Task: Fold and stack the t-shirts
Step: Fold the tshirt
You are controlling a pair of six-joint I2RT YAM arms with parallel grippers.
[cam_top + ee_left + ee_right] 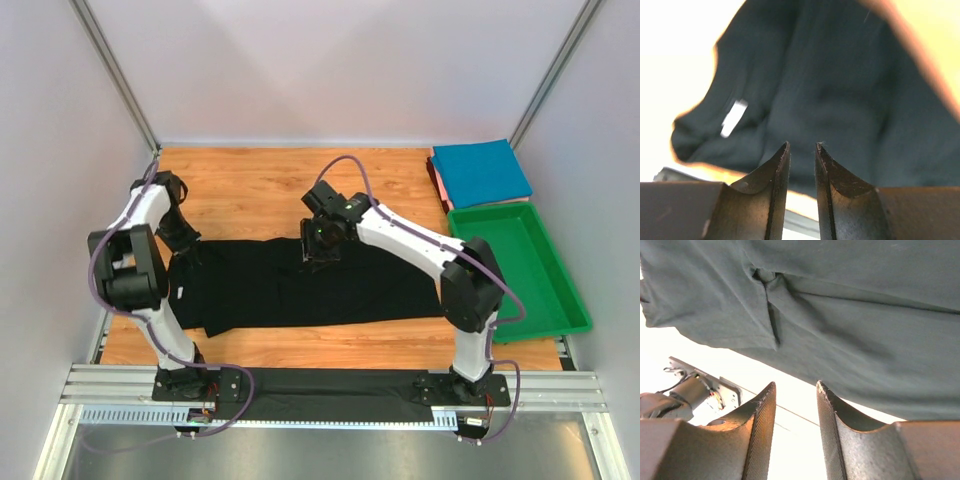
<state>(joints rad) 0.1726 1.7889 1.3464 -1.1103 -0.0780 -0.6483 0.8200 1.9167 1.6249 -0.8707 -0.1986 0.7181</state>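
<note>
**Black t-shirt** [300, 290]: lies at the centre of the table [260, 185], folded into a long band running 9 to 3 o'clock. It is not yet stacked.

**Teal t-shirt** [480, 172]: folded, at 2 o'clock, on top of the reddish t-shirt [436, 180], of which only an edge shows. The green tray [515, 270] sits just beside them at 3 o'clock.

**Left gripper** [185, 238]: at the band's 9 o'clock end.

**Right gripper** [322, 248]: at the band's 12 o'clock edge. Both pairs of jaws are narrowly parted, with nothing between them.

**Risks, as a judgement:**
- With gaps this slim, cloth could snag a fingertip as you lift off and pull the fold open.
- The band is long, so a next fold taken off-centre would likely give you a lopsided packet that sits badly on the stack.

**Views:**
- Your right wrist camera shows a puckered crease [771, 315] that the top camera flattens to plain black.
- Your left wrist camera shows a blurred white label [733, 117].
- Only the top camera shows you the stack and the tray.
</note>
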